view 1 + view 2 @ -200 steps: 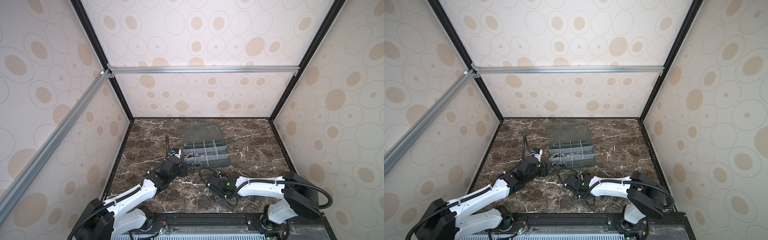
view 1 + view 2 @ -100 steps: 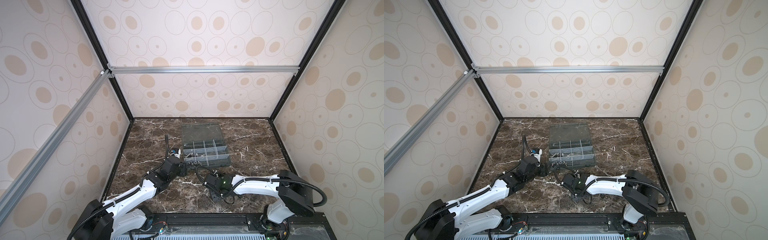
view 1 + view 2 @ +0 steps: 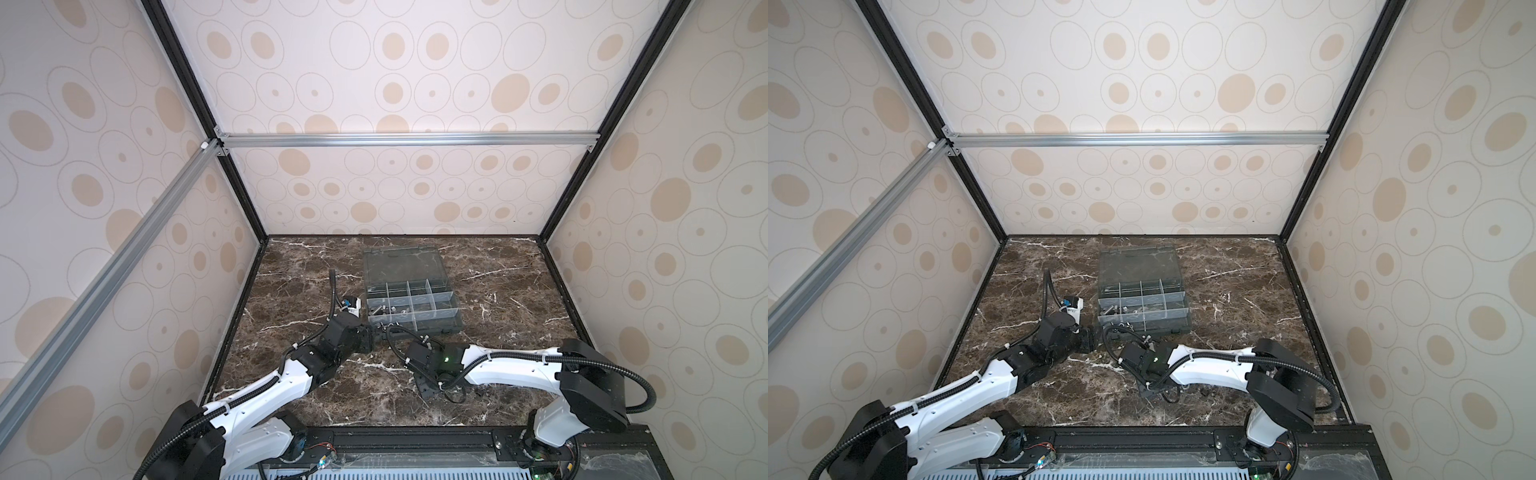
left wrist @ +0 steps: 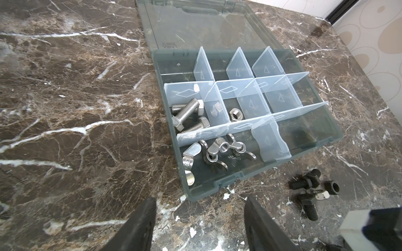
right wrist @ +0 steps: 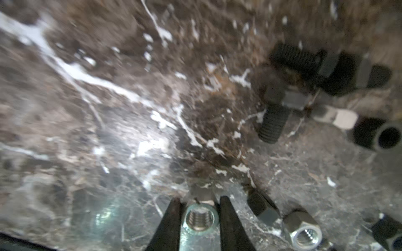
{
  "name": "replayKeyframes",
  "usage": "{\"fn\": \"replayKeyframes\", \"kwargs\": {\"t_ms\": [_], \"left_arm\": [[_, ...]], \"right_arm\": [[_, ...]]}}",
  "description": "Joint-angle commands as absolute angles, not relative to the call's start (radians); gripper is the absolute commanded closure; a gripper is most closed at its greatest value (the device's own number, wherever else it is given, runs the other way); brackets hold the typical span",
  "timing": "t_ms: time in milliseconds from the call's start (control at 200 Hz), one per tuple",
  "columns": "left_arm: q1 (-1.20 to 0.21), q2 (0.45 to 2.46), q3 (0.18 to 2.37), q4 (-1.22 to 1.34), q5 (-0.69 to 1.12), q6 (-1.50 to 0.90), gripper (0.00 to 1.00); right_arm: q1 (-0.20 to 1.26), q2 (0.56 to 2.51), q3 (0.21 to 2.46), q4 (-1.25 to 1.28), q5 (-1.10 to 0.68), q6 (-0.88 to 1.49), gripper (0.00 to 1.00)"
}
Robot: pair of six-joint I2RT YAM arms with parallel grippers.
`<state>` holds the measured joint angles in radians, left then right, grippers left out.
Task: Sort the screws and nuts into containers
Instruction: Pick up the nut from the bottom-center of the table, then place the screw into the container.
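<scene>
We see the right pincer (image 5: 200, 201) gripping a shiny silver hex nut (image 5: 200, 218), the left pincer (image 4: 200, 198) wide beside the smoky-grey plastic organiser box (image 4: 309, 130), its embossed lid lettering (image 4: 168, 46) unreadable.

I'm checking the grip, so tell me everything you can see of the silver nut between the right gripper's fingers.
The nut is small, shiny silver metal. Its outline looks hexagonal, and its threaded hole faces the wrist camera. It sits between the two black fingers of the right gripper, which close on its opposite sides, so it looks gripped. Whether it rests on the marble table or is lifted off it cannot be told.
</scene>
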<state>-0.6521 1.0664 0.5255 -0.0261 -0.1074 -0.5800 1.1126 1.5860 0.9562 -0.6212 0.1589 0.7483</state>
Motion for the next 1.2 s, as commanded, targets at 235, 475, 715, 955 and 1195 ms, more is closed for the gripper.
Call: {"fn": "replayKeyframes", "kwargs": {"t_ms": [235, 475, 715, 955, 1195], "left_arm": [[-0.643, 0.994, 0.516, -0.066, -0.124, -0.607, 0.35], [-0.641, 0.963, 0.478, -0.059, -0.092, -0.634, 0.35], [-0.642, 0.933, 0.449, -0.053, -0.077, -0.653, 0.34], [-0.643, 0.914, 0.421, -0.04, -0.06, -0.665, 0.34], [-0.643, 0.92, 0.417, -0.037, -0.046, -0.67, 0.34]], "right_arm": [[0.897, 1.734, 1.313, -0.619, 0.152, 0.49, 0.78], [0.802, 1.934, 1.581, -0.641, 0.121, 0.42, 0.78], [0.756, 2.057, 1.697, -0.668, 0.107, 0.405, 0.77], [0.744, 2.123, 1.759, -0.704, 0.088, 0.398, 0.66], [0.742, 2.116, 1.743, -0.694, 0.078, 0.405, 0.54]]}}
